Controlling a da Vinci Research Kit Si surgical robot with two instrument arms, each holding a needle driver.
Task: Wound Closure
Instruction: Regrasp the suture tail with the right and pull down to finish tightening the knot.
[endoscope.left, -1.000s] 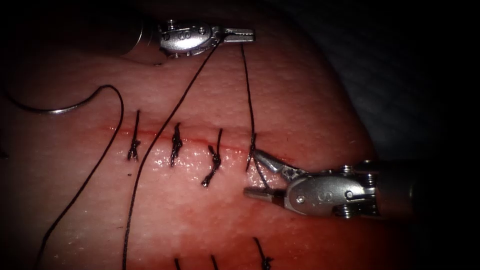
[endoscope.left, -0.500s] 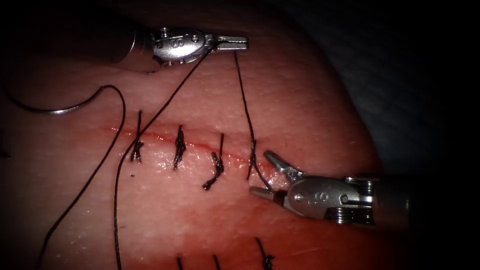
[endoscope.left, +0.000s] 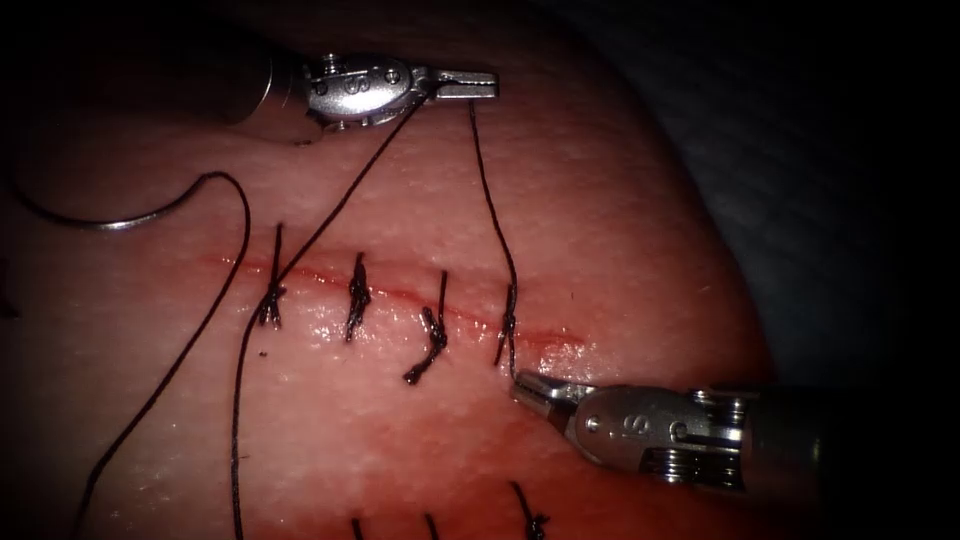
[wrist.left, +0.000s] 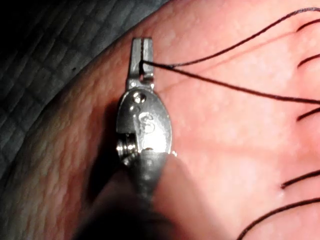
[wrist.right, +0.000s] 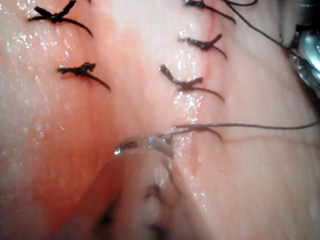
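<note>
At the far left of the endoscope view the curved needle (endoscope.left: 110, 220) lies loose on the tissue (endoscope.left: 620, 230), held by neither tool. At upper centre the left end effector (endoscope.left: 468, 85) is closed on the thread (endoscope.left: 490, 190), which runs down to the rightmost knot (endoscope.left: 508, 322) on the cut (endoscope.left: 400, 292). At lower right, the right end effector (endoscope.left: 532, 388) is closed on the thread's short end just below that knot.

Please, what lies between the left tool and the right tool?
In the endoscope view, thread runs from the left tool down through the rightmost knot to the right tool; around it, bare tissue.
</note>
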